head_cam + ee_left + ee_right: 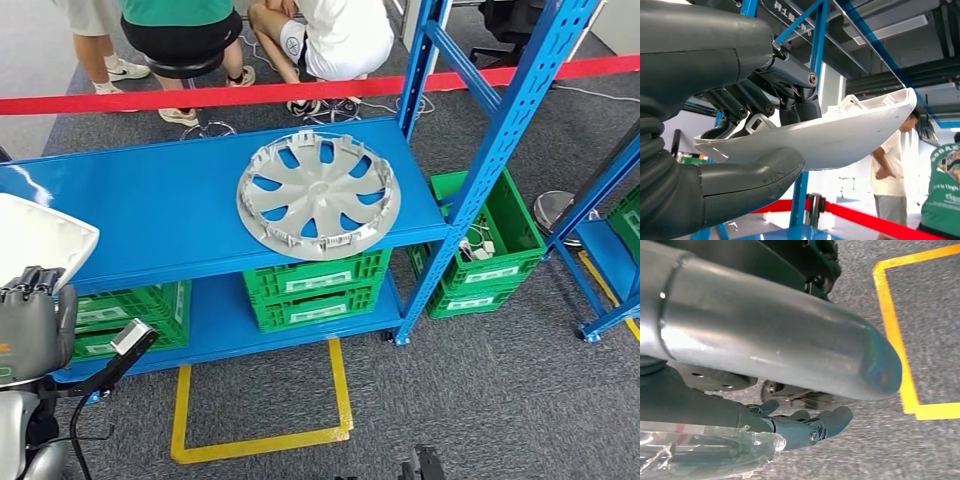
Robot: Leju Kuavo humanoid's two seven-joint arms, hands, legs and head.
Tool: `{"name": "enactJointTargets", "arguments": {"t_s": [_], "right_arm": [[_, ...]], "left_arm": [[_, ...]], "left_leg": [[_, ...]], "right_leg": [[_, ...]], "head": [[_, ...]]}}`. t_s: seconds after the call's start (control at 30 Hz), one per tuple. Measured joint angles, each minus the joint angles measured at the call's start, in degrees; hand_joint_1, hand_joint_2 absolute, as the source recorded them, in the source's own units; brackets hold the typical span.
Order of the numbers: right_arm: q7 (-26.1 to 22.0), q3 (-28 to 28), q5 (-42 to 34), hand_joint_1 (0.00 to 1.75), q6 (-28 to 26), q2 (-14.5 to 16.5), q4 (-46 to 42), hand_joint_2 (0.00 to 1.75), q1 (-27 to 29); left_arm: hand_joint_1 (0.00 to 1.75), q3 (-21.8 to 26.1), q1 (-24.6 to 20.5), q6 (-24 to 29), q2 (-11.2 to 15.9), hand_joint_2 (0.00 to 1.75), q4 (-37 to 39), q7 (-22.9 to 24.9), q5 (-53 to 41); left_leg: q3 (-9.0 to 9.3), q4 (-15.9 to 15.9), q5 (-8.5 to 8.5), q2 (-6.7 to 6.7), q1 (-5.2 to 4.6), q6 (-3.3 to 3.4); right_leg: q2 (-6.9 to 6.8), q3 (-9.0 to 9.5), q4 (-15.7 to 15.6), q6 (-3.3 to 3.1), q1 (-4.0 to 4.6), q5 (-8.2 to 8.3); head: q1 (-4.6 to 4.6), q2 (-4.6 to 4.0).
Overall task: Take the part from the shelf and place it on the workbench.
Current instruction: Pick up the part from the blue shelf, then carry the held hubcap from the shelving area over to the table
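Note:
My left hand (34, 320) is at the picture's left edge in the head view, in front of the blue shelf (151, 210), and holds a white plastic part (38, 235). The left wrist view shows this curved white part (851, 132) clamped between the thick thumb underneath and the dark fingers (791, 95) on top of my left hand (715, 75). A silver wheel cover (318, 195) lies flat on the shelf's upper board, to the right of the held part. My right hand (810, 427) hangs over the grey carpet with its fingers stretched out and nothing in them.
Green crates (317, 290) stand on the lower shelf board, another (483, 245) on the floor to the right. A yellow floor marking (260, 440) lies before the shelf. A red barrier tape (226, 95) and people (181, 30) are behind. A second blue rack (604, 250) stands at right.

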Motion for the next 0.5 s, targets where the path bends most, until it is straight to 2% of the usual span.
{"name": "enactJointTargets", "arguments": {"t_s": [0.03, 0.07, 0.1, 0.13, 0.17, 0.23, 0.27, 0.3, 0.33, 0.4, 0.43, 0.47, 0.5], "right_arm": [[0.00, 0.02, 0.07, 0.00, -0.03, 0.00, 0.00, 0.00, -0.04], [0.00, 0.05, 0.10, 0.00, -0.05, 0.00, 0.00, 0.00, -0.14], [-0.01, 0.12, 0.12, 0.00, -0.06, 0.00, 0.00, 0.00, -0.27], [-0.01, 0.22, 0.13, 0.00, -0.07, 0.00, 0.00, 0.00, -0.38], [-0.02, 0.31, 0.13, 0.00, -0.07, 0.00, 0.00, 0.00, -0.45], [-0.01, 0.43, 0.14, 0.00, -0.07, 0.00, 0.01, 0.00, -0.36], [0.01, 0.44, 0.18, 0.00, -0.08, 0.00, 0.02, 0.00, -0.34], [0.02, 0.45, 0.26, 0.00, -0.08, 0.01, 0.02, 0.00, -0.34], [0.03, 0.49, 0.39, 0.00, -0.04, 0.02, 0.03, 0.00, -0.38], [0.05, 0.70, 0.80, 0.00, 0.14, 0.04, 0.04, 0.00, -0.41], [0.07, 0.85, 1.03, 0.00, 0.25, 0.04, 0.04, 0.00, -0.40], [0.09, 1.04, 1.25, 0.00, 0.33, 0.05, 0.05, 0.00, -0.38], [0.11, 1.21, 1.43, 0.00, 0.40, 0.07, 0.07, 0.00, -0.39]], "left_arm": [[1.75, 0.09, 0.15, 0.01, -0.09, 1.75, 0.01, -0.09, 0.00], [1.75, 0.21, 0.28, 0.02, -0.15, 1.75, 0.01, -0.16, 0.00], [1.75, 0.38, 0.36, 0.03, -0.18, 1.75, 0.01, -0.22, 0.00], [1.75, 0.59, 0.43, 0.05, -0.24, 1.75, 0.01, -0.28, 0.00], [1.75, 0.77, 0.45, 0.09, -0.29, 1.75, 0.00, -0.32, 0.00], [1.75, 1.05, 0.57, 0.14, -0.42, 1.75, 0.00, -0.38, 0.00], [1.75, 1.15, 0.72, 0.16, -0.47, 1.75, 0.00, -0.47, 0.00], [1.75, 1.29, 0.94, 0.20, -0.52, 1.75, 0.00, -0.60, 0.00], [1.75, 1.52, 1.21, 0.27, -0.58, 1.75, 0.00, -0.85, 0.00], [1.75, 2.38, 2.09, 0.63, -0.83, 1.75, -0.02, -1.79, 0.00], [1.75, 3.08, 2.76, 0.92, -1.10, 1.75, -0.05, -2.69, 0.00], [1.75, 4.04, 3.54, 1.28, -1.58, 1.75, -0.11, -4.21, 0.00], [1.75, 5.28, 4.32, 1.65, -2.31, 1.75, -0.25, -6.30, 0.00]], "left_leg": [[-0.78, 0.04, 0.65, 0.00, 0.02, -0.17], [-1.42, 0.10, 1.24, -0.02, -0.02, -0.42], [-1.90, 0.18, 1.79, -0.02, -0.07, -0.70], [-2.16, 0.20, 2.39, -0.01, -0.13, -0.99], [-2.27, 0.20, 2.92, -0.01, -0.15, -1.29], [-2.38, 0.10, 3.73, -0.01, 0.03, -1.91], [-2.67, 0.48, 3.08, -0.04, 0.13, -2.24], [-3.22, 1.75, 1.30, -0.08, 0.22, -2.54], [-4.03, 4.16, -1.43, -0.11, 0.27, -2.79], [-5.86, 11.51, -7.28, -0.13, 0.28, -3.15], [-6.32, 14.79, -8.63, -0.13, 0.29, -3.26], [-6.10, 16.69, -8.62, -0.13, 0.30, -3.31], [-4.99, 16.73, -7.51, -0.13, 0.33, -3.32]], "right_leg": [[-0.01, 2.62, -2.63, -0.03, -0.02, 1.58], [-0.01, 5.95, -6.80, -0.09, -0.02, 2.15], [0.04, 9.32, -11.45, -0.23, 0.00, 1.85], [0.09, 11.62, -15.08, -0.41, 0.06, 1.17], [0.15, 12.81, -17.23, -0.66, 0.19, 0.37], [0.10, 12.36, -17.70, -1.53, 0.30, 0.72], [0.00, 11.93, -17.65, -2.08, 0.29, 1.23], [-0.11, 11.45, -17.68, -2.65, 0.22, 1.90], [-0.20, 10.81, -17.72, -3.11, 0.13, 2.67], [-0.22, 9.29, -17.65, -3.44, 0.15, 4.16], [-0.21, 8.33, -17.61, -3.41, 0.15, 4.88], [-0.20, 7.40, -17.57, -3.32, 0.15, 5.56], [-0.19, 6.50, -17.53, -3.17, 0.14, 6.21]], "head": [[-0.01, 0.00], [-0.01, 0.00], [-0.02, 0.00], [-0.07, 0.00], [-0.07, 0.00], [-0.11, 0.00], [-0.13, 0.00], [-0.24, 0.00], [-0.33, 0.00], [-0.45, 0.00], [-0.45, 0.00], [-0.46, 0.00], [-0.46, 0.00]]}}
